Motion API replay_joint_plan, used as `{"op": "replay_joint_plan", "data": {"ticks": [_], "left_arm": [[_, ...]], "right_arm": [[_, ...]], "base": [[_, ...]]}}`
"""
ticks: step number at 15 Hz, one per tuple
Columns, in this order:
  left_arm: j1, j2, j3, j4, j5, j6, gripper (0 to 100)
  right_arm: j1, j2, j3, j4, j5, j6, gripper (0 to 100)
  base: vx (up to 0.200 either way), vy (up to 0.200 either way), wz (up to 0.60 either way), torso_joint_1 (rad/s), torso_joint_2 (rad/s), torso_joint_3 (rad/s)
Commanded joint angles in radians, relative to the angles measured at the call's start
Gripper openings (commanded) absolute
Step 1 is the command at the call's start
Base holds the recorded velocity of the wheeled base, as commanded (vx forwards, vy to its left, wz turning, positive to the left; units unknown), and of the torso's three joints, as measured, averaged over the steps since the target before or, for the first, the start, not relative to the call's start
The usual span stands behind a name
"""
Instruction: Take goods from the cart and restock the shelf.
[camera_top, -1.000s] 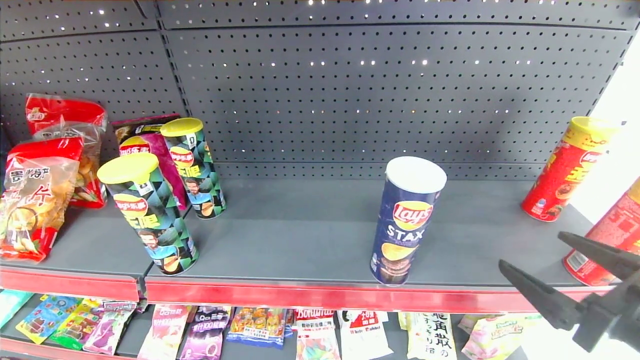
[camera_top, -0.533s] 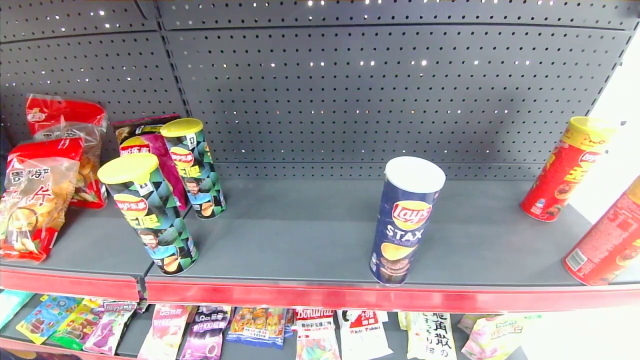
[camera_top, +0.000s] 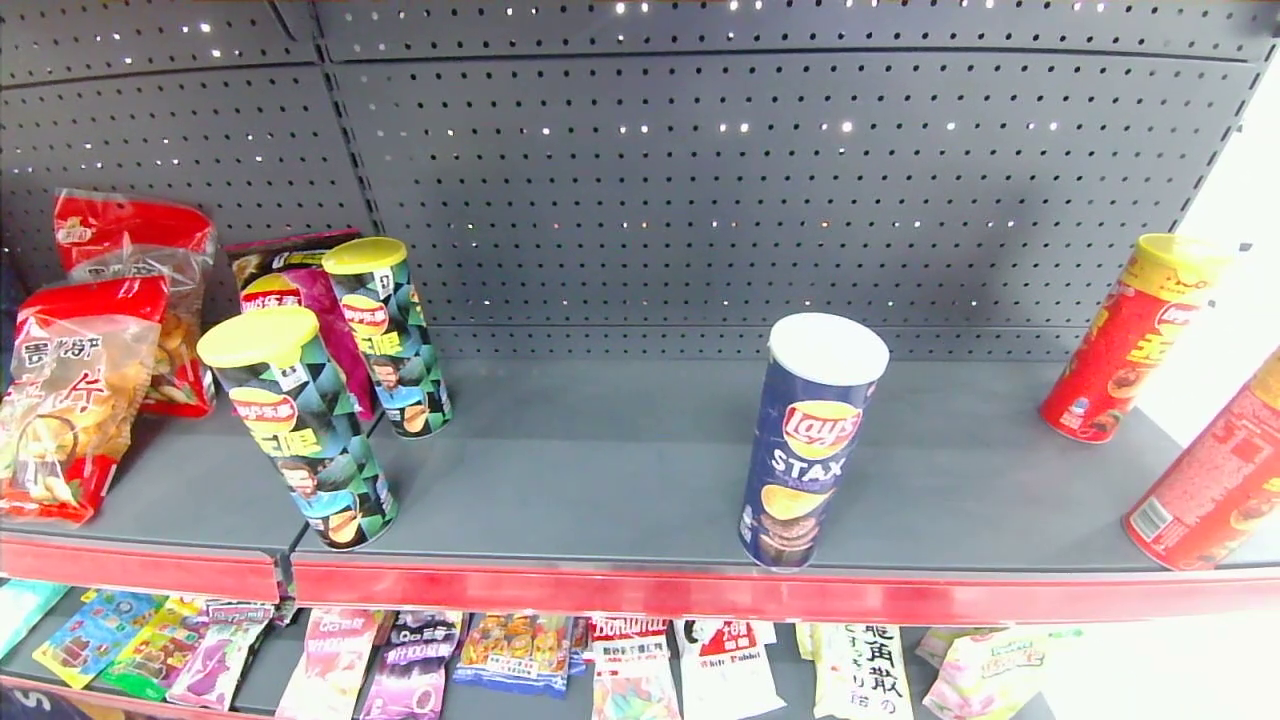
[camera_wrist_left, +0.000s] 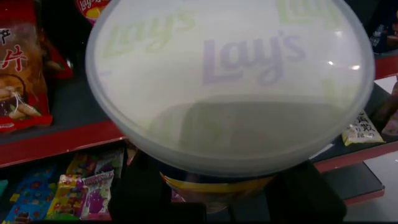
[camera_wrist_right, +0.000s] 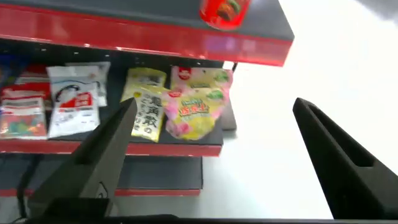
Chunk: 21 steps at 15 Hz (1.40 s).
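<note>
In the left wrist view a chip can with a translucent white lid sits very close to the camera. My left gripper is shut on its yellow and blue body, with dark fingers on either side. My right gripper is open with nothing between its black fingers, low in front of the shelf's right end. On the grey shelf a navy chip can with a white lid stands upright near the front edge.
Two patterned cans with yellow lids and red snack bags stand at the shelf's left. Two red cans stand at its right end. The lower shelf holds several snack packets. Between the left cans and the navy can the shelf is bare.
My right gripper, seen open at the head view's lower right one second ago, has dropped out of that view. The goods on the shelf have not moved.
</note>
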Motion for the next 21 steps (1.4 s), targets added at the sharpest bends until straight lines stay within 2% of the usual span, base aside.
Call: {"op": "replay_joint_plan", "data": {"ticks": [1, 3, 5, 7, 9, 10, 11, 12, 13, 14, 15, 17, 21], "left_arm": [[0.001, 0.011, 0.005, 0.000, 0.006, -0.003, 0], [0.001, 0.009, 0.007, 0.000, 0.012, -0.028, 0], [0.001, 0.014, 0.008, 0.000, 0.010, -0.028, 0], [0.001, 0.014, 0.007, 0.000, 0.010, -0.028, 0], [0.001, 0.012, 0.007, 0.000, 0.010, -0.028, 0], [0.001, 0.012, 0.005, 0.000, 0.010, -0.028, 0], [0.001, 0.012, 0.000, -0.001, 0.010, -0.028, 0], [0.001, 0.009, 0.000, -0.001, 0.009, -0.028, 0], [0.001, 0.005, 0.004, -0.001, 0.004, -0.028, 0], [0.000, 0.000, 0.004, -0.001, 0.003, -0.028, 0], [0.000, 0.000, 0.000, -0.001, 0.001, -0.028, 0], [-0.002, -0.011, -0.010, -0.001, 0.000, -0.028, 0], [-0.002, -0.044, 0.007, 0.005, -0.017, -0.029, 0]], "right_arm": [[-0.059, -0.024, 0.012, -0.001, -0.008, 0.001, 100], [-0.093, 0.025, -0.006, -0.003, -0.029, 0.010, 100], [-0.127, 0.070, -0.011, -0.003, -0.063, 0.017, 100], [-0.296, 0.188, -0.008, -0.072, -0.055, 0.030, 100], [-0.337, 0.185, 0.028, -0.109, -0.038, 0.035, 100], [-0.331, 0.116, 0.068, -0.112, 0.014, 0.033, 100], [-0.316, 0.061, 0.098, -0.152, 0.245, 0.038, 100], [-0.317, 0.062, 0.134, -0.236, 0.322, 0.053, 100], [-0.316, 0.062, 0.235, -0.440, 0.405, 0.055, 100], [-0.317, 0.062, 0.296, -0.569, 0.521, 0.053, 100], [-0.319, 0.064, 0.296, -0.521, 0.529, 0.053, 100], [-0.319, 0.064, 0.295, -0.531, 0.528, 0.020, 100], [-0.319, 0.064, 0.295, -0.529, 0.523, 0.058, 100]], "base": [[0.000, 0.000, 0.00, 0.000, 0.00, 0.000], [0.000, 0.000, 0.00, 0.000, 0.00, 0.000], [0.000, 0.000, 0.00, 0.000, 0.00, 0.000], [0.000, 0.000, 0.00, 0.000, 0.00, 0.000], [0.000, 0.000, 0.00, 0.000, 0.00, 0.000], [0.000, 0.000, 0.00, 0.000, 0.00, 0.000], [0.000, 0.000, 0.00, 0.000, 0.00, 0.000], [0.000, 0.000, 0.00, 0.000, 0.00, 0.000], [0.000, 0.000, 0.00, 0.000, 0.00, 0.000], [0.000, 0.000, 0.00, 0.000, 0.00, 0.000], [0.000, 0.000, 0.00, 0.000, 0.00, 0.000], [0.000, 0.000, 0.00, 0.000, 0.00, 0.000], [0.000, 0.000, 0.00, 0.000, 0.00, 0.000]]}}
